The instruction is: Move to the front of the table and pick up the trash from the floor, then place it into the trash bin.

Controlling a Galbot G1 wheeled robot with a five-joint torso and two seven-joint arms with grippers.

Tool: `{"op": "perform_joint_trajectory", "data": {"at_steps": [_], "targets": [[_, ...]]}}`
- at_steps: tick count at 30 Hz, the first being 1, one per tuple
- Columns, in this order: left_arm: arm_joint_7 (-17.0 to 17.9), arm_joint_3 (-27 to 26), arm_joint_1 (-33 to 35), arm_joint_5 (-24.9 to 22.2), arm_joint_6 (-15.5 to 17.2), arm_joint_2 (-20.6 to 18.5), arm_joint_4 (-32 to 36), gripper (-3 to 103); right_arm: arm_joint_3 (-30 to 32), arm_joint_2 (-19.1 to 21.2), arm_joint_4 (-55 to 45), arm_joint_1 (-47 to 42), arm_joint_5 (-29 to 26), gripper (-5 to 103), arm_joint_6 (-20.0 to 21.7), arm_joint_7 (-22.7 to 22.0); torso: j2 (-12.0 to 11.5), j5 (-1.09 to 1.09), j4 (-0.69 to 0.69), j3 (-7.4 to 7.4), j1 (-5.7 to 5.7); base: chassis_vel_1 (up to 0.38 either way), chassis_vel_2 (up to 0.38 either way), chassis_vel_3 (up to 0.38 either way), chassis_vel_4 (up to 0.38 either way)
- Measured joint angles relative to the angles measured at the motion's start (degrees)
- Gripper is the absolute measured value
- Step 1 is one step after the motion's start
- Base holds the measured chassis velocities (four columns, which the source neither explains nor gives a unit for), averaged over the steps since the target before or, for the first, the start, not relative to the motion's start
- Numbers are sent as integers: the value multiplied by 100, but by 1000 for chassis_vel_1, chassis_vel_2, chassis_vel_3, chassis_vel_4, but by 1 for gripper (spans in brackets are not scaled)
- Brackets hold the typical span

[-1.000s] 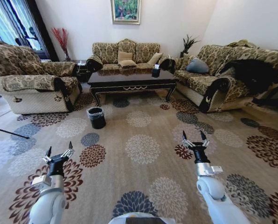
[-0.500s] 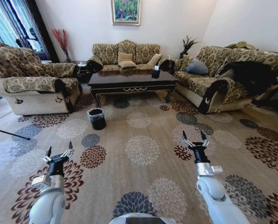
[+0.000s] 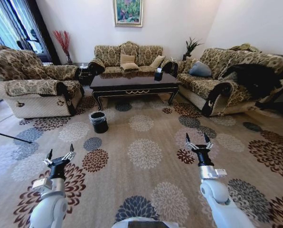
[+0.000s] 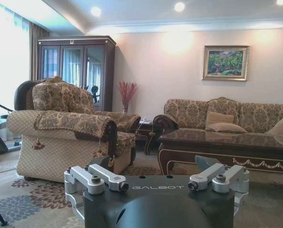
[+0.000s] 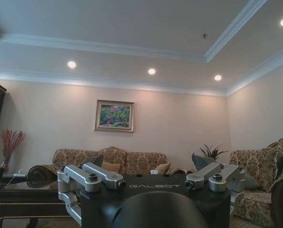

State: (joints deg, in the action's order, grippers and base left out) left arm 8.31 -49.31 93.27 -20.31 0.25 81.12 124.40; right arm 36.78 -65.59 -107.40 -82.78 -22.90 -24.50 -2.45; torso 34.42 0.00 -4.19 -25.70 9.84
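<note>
The dark wood table [image 3: 134, 81] stands across the room on the flowered carpet, in front of the back sofa. It also appears in the left wrist view as the table [image 4: 227, 142] and in the right wrist view as the table [image 5: 13, 194]. The small black trash bin [image 3: 99, 122] sits on the carpet before the table's left end. I cannot make out any trash on the floor. My left gripper [image 3: 60, 153] and right gripper [image 3: 197, 138] are both held out low in front of me, open and holding nothing, far short of the bin and table.
A patterned armchair [image 3: 32, 88] flanks the table on the left, a sofa [image 3: 127, 54] behind it, another sofa [image 3: 227, 76] on the right. A small dark box [image 3: 158, 73] stands on the table. A thin black rod [image 3: 8, 135] lies at the left edge. Open carpet lies ahead.
The whole picture has shifted a little, so the camera has moved slightly upwards. Both arms keep the same pose, grippers still open.
</note>
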Motion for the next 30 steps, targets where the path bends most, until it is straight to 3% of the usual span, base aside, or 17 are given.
{"op": "perform_joint_trajectory", "data": {"at_steps": [30], "targets": [[0,0,0,0,1,0,0,100,0,0,0,0,0,100,0,0,745,0,0,-436,307,0,0,0,0]]}}
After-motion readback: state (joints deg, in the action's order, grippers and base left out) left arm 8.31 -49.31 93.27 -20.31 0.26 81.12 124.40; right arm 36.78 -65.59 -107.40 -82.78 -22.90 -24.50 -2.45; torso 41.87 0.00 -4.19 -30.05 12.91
